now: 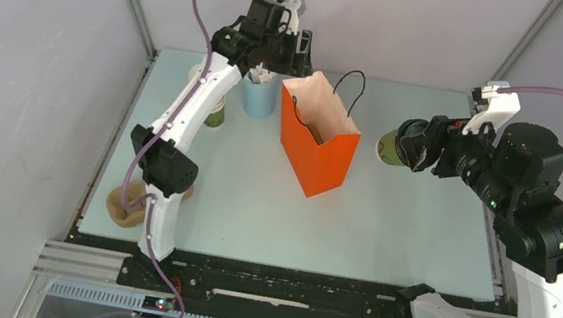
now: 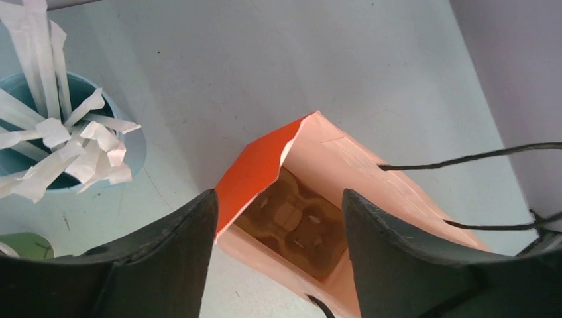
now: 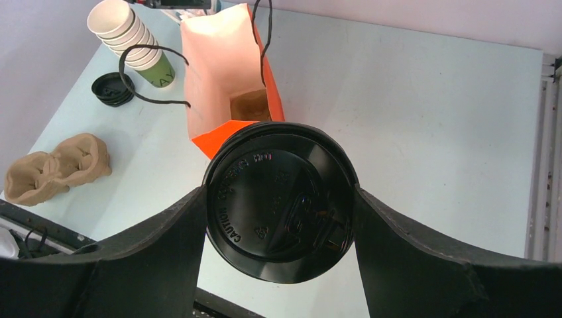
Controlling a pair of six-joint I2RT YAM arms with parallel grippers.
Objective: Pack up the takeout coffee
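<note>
Takeout coffee [image 1: 392, 148] is off the desk [image 1: 403, 230], clamped in the right gripper [image 3: 280, 202] out to the right of the orange paper bag [image 1: 318, 148] and well apart from it. The jaws stand wide, pressed against opposite sides of the cup's black lid [image 3: 278, 199]. In the top view the cup is tipped well over, lid end away from the bag.

A paper cup like this is probably light, and its wall is soft, so a hard squeeze would dent it or spring the lid loose. The sensible hold is not the one it has now but around the body, close below the stiffer rim, never on the lid alone. Whether it holds liquid cannot be told; if it does, the tilt risks a leak at the sip hole, so it should come upright before going in.

The bag stands open, and a brown moulded tray [image 2: 295, 222] lies at its bottom. The left gripper [image 2: 278, 199] hovers above the bag's mouth, jaws apart with nothing between them, beside the light blue cup of white sticks [image 1: 257, 100].
</note>
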